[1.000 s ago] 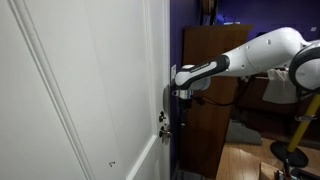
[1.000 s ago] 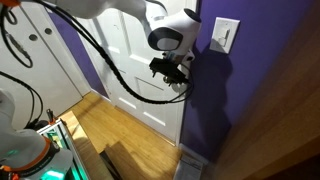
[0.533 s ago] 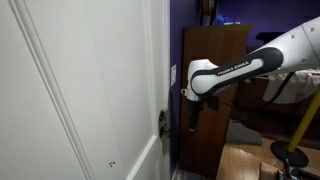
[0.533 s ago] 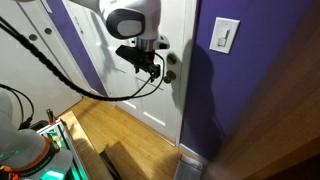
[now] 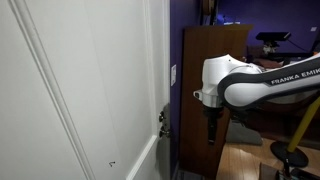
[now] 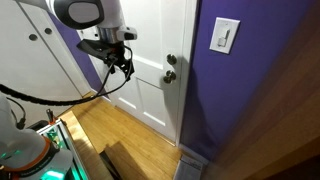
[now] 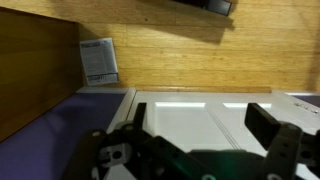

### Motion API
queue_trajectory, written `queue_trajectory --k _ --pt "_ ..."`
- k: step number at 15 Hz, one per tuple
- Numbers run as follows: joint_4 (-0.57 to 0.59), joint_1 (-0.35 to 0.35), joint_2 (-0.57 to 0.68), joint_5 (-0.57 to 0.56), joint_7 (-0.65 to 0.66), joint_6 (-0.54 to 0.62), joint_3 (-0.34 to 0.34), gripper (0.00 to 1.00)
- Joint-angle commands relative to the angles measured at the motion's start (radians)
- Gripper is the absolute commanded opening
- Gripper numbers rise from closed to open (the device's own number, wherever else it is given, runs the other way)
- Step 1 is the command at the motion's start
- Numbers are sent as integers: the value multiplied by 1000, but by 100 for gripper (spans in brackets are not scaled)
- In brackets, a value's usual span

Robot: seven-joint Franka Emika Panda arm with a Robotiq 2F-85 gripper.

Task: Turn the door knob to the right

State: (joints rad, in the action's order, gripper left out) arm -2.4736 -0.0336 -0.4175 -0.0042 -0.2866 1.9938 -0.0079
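Hovering gripper [image 6: 120,63] (seemingly blurred); knob [image 6: 169,76] apart

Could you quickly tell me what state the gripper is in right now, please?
Gripper: open, holding nothing, apart from the door knob.

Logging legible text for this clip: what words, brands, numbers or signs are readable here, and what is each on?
"FRANKA EMI": on the robot arm in an exterior view, cut off at the picture's edge.
White sheet in the wrist view: carries print, too blurred to read.
Nothing readable on the door, the door knob or the wall switch plate.
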Motion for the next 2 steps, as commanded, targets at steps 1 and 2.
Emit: queue_trajectory --k 1,2 --pt "-3 23 -9 -10 5 -2 -20 100" --pt "-6 23 -11 -11 1 -2 -20 100"
